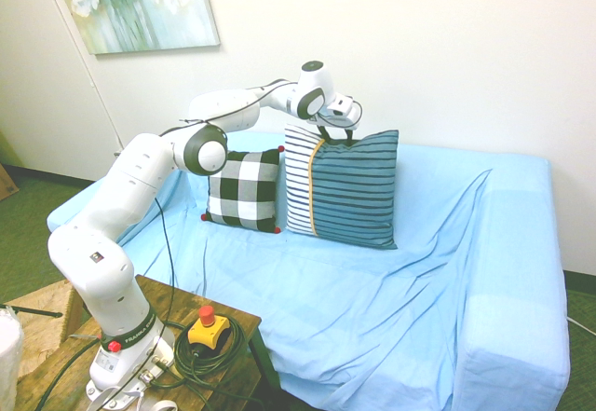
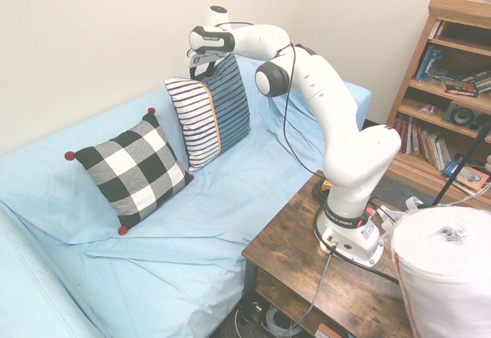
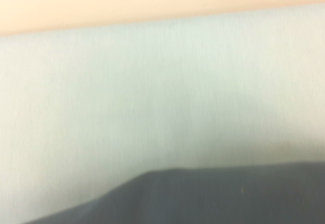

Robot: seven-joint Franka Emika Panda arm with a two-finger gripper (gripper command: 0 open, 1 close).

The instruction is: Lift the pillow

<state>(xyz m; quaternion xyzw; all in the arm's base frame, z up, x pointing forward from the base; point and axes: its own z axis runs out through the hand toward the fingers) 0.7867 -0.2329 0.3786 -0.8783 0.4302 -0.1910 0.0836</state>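
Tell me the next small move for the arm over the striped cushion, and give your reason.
I'd probably ease the claw slightly lower before closing: its two dark fingers look spread along the top edge of the large square teal cushion with dark stripes and a white striped panel, which appears to rest upright on the light-blue covered sofa, so a deeper bite seems safer.

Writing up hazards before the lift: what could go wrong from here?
The pincer is at the striped pillow's top edge only, so the fabric might slip out. The pillow leans on the sofa back, so it could drag there. The checked cushion sits close beside it and might get bumped.
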